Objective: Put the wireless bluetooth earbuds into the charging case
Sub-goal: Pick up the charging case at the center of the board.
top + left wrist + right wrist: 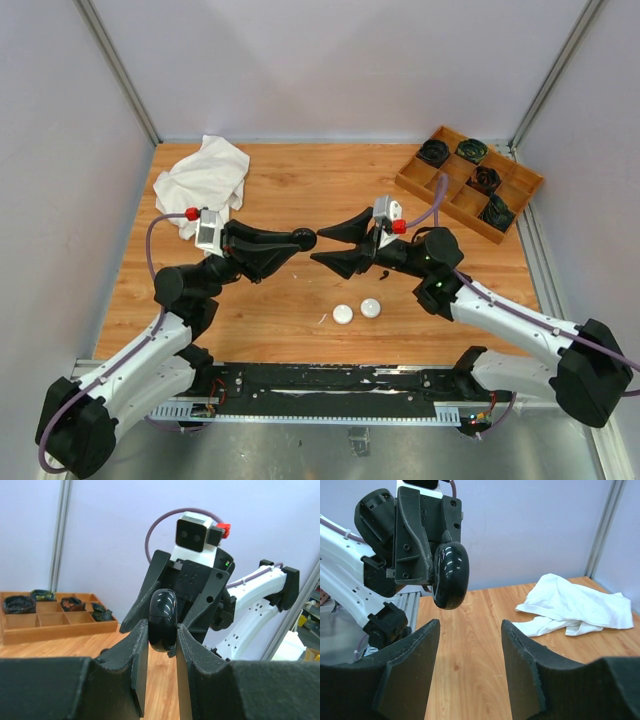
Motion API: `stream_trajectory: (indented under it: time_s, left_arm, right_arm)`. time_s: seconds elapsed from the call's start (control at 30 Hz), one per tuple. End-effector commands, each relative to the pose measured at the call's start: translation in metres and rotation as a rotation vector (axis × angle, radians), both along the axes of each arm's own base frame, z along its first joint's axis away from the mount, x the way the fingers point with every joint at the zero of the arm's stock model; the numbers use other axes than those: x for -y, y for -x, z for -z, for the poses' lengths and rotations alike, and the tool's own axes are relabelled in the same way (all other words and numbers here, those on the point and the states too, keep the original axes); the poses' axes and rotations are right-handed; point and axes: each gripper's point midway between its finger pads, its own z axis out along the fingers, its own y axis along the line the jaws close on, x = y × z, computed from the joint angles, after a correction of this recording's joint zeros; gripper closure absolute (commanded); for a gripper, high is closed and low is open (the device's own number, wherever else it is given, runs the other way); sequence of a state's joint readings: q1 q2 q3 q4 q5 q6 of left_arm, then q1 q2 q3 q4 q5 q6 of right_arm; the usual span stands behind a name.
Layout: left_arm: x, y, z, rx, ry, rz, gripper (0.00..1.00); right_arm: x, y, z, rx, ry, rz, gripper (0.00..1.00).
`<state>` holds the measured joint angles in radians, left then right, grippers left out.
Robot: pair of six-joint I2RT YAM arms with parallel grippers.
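The left jaws are clenched on the glossy black charging case (163,617), holding it on edge in the air above the wooden surface (280,300). The right jaws stand released, facing the case, not touching it. At the far right, a divided wooden tray (520,185) holds a dark coiled bundle (472,150) in each of four compartments. Two white round pucks (343,314) lie side by side near the front. The earbuds are too small to make out.

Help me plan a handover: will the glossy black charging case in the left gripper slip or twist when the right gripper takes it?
Probably slippery: the black charging case is glossy, with bright highlights. The left gripper pinches only one end, so a nudge may pivot it. It looks like rigid plastic, so the open right gripper should not squash it.
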<state>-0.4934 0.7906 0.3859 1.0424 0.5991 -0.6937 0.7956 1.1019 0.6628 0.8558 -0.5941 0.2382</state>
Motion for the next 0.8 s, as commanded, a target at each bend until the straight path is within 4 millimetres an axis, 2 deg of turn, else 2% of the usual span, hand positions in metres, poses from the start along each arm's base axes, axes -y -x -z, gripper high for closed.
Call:
stream_trajectory:
  time_s: [0.0,0.43,0.77]
  left_arm:
    - [-0.004,0.009,-0.014,0.061,0.068,0.012,1.0]
    - [0.002,0.007,-0.009,0.049,0.07,0.022,1.0]
    - [0.006,0.006,-0.007,0.047,0.068,0.025,1.0]
  right_arm:
    - [0.0,0.01,-0.031,0.038,-0.09,-0.073,0.48]
    - [-0.005,0.015,-0.045,0.024,-0.148,-0.135,0.56]
    - [-0.008,0.02,-0.046,0.01,-0.162,-0.18,0.61]
